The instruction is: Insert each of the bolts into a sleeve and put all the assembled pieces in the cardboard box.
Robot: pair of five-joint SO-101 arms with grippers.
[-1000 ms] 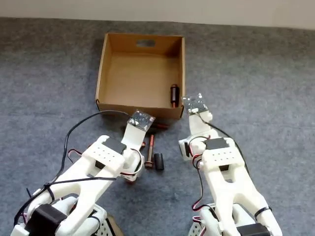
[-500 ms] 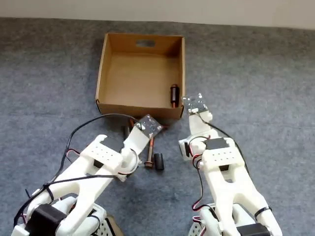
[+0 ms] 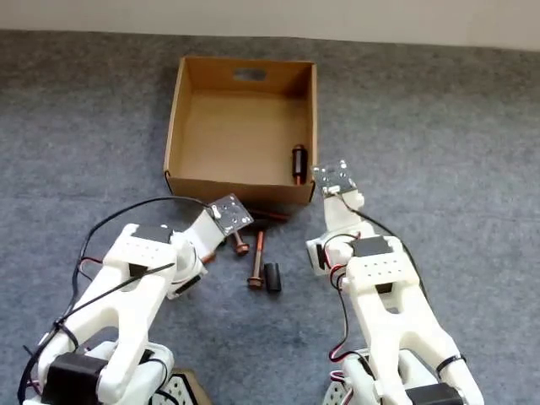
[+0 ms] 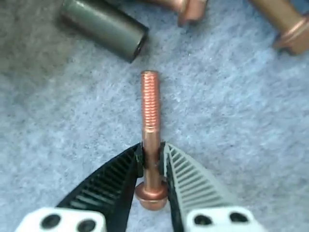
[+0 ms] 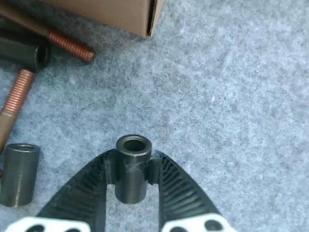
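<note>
From above, the cardboard box [image 3: 175,126] holds one assembled piece [image 3: 298,163]; a loose bolt [image 3: 256,260] and a loose sleeve [image 3: 272,277] lie just before it. Left wrist view: the left tool [image 4: 152,157] pinches a threaded copper bolt [image 4: 150,106] beside its flanged head. Right wrist view: the right tool [image 5: 131,166] pinches a smooth dark sleeve [image 5: 130,186] near the box's corner. Best to line the thread tip squarely with the bore before pushing.

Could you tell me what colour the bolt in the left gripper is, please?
Copper-coloured; the bolt shows best in the left wrist view.

White plastic arms [image 3: 384,287], black servos [image 3: 371,246], black-and-red cables [image 3: 160,200] (zip-tied) — ribbed black fingers [image 5: 82,188] on white bases
</note>
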